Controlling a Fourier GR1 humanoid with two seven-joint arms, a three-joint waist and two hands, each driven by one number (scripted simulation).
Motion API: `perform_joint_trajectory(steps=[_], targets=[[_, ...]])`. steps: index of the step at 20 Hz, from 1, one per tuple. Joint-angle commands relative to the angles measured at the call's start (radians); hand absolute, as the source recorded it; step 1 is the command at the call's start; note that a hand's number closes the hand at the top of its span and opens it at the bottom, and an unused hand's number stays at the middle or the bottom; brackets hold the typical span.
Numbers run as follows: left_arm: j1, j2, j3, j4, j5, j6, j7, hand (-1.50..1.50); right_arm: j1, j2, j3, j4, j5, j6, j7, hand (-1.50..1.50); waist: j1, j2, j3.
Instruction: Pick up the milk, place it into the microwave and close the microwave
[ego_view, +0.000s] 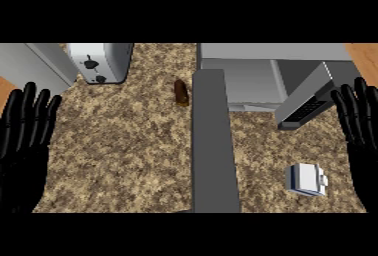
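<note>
The milk (306, 179) is a small white and blue carton on the speckled counter, low at the right. The microwave (258, 75) stands at the back right with its door (214, 145) swung wide open, reaching toward the front edge as a long grey slab. Its control panel (308, 107) faces the carton. My right hand (360, 120) rests open at the right edge, fingers up, above and to the right of the milk. At the left edge my left hand (26, 135) also rests open, fingers up, far from the carton.
A silver toaster (100, 62) stands at the back left. A small brown bottle (181, 93) lies on the counter just left of the open door. The door splits the counter (118, 150) into a left and a right part.
</note>
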Motion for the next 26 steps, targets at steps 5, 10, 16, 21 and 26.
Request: perform_joint_trajectory(steps=[5, 10, 16, 21, 26], targets=[[-0.027, -0.055, -0.08, 0.076, -0.118, 0.038, -0.121, -1.5, 0.271, -0.051, -0.145, -0.15, -0.237, 0.139, -0.053, -1.5, -0.019, -0.008, 0.035], [0.117, -0.078, -0.04, -0.016, 0.023, 0.089, -0.047, -1.5, 0.509, -0.101, -0.258, -0.225, -0.449, 0.339, -0.151, -1.5, -0.016, -0.013, 0.035], [0.31, -0.052, -0.055, -0.11, 0.112, 0.005, -0.102, -1.5, 0.635, -0.08, -0.377, -0.275, -0.534, 0.437, -0.175, -1.5, -0.001, -0.01, 0.034], [0.495, -0.079, -0.146, -0.161, 0.055, -0.004, -0.209, -1.5, 0.693, 0.017, -0.359, -0.216, -0.36, 0.533, -0.296, -1.5, 0.007, -0.009, 0.034], [0.531, -0.037, -0.076, -0.173, 0.146, -0.076, -0.233, -1.5, 0.668, 0.089, -0.364, -0.193, -0.241, 0.534, -0.339, -1.5, 0.007, -0.007, 0.034]])
